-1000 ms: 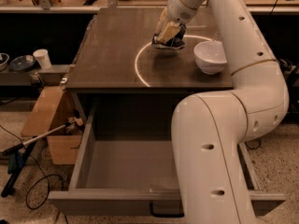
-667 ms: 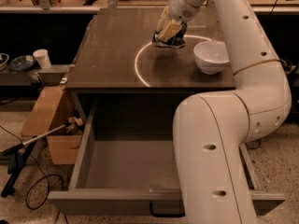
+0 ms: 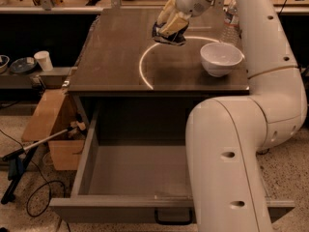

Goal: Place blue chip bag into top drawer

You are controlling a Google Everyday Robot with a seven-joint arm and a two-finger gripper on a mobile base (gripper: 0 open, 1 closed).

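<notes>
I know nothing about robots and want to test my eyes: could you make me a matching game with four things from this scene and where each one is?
Things:
1. blue chip bag
2. white bowl
3. top drawer
4. white cup

Places:
A. pulled open under the tabletop
B. on the low shelf at the left
C. gripped by the gripper, at the back of the tabletop
D. standing on the tabletop's right side

Pairs: 1-C, 2-D, 3-A, 4-B
</notes>
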